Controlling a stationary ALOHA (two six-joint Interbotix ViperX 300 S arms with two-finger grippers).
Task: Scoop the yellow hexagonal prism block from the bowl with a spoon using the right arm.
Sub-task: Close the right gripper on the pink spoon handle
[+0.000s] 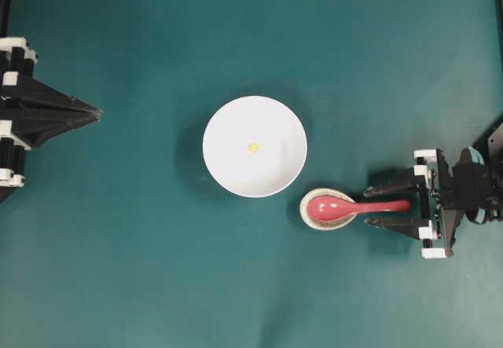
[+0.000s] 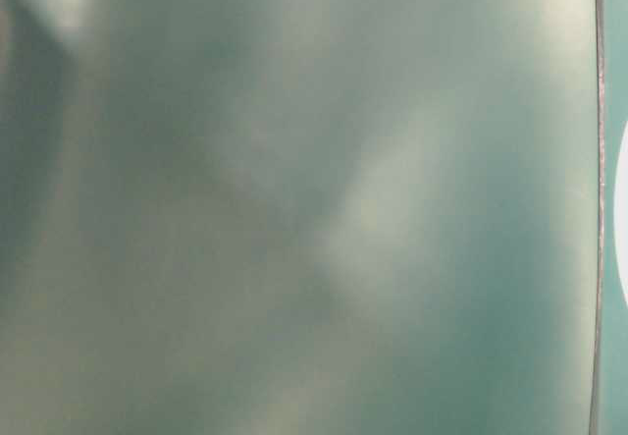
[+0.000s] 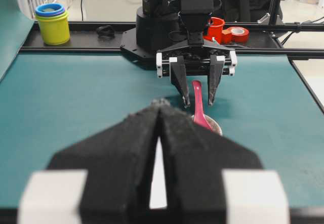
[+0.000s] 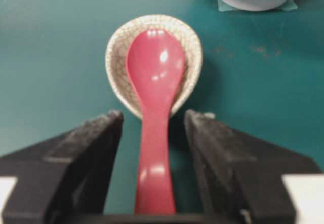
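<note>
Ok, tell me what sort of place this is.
Probably a robotics lab bench, not a kitchen: a teal mat with black robot arms at either side, one open claw at a red spoon, and tape rolls and stacked cups on the rail behind.

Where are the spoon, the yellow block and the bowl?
spoon (image 4: 154, 67): right wrist view, scoop end.
yellow block (image 1: 253, 148): overhead view, its top.
bowl (image 1: 228, 128): overhead view, bare inner surface.
</note>
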